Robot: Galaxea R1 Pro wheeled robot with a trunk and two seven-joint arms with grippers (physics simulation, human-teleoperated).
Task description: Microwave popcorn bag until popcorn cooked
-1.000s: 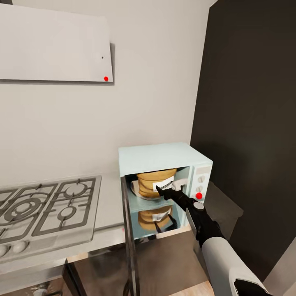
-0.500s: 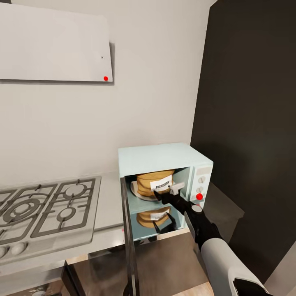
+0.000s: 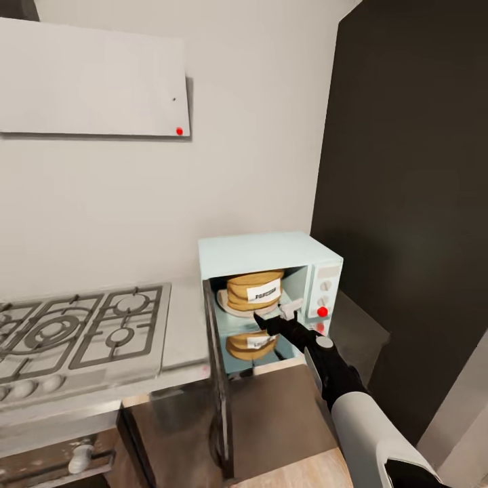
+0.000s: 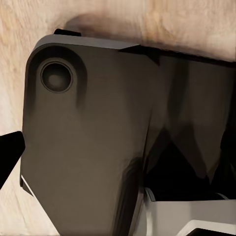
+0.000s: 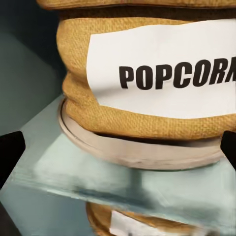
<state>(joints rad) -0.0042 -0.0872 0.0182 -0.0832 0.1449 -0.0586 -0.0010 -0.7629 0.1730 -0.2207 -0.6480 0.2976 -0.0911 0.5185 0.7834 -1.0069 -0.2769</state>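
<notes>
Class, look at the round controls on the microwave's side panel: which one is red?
The lowest one, the red button on the microwave panel. The two knobs above it are white. It sits just above the right gripper.

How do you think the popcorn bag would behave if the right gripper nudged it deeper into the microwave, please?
The bag looks like soft woven sacking with a bulging, creased body, so it would probably dent rather than slide rigidly. It sits squat on the round plate, so tipping seems unlikely. The plate might turn or shift with it.

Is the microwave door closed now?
No, the microwave door stands open, and the popcorn bag sits inside on the turntable plate.
</notes>
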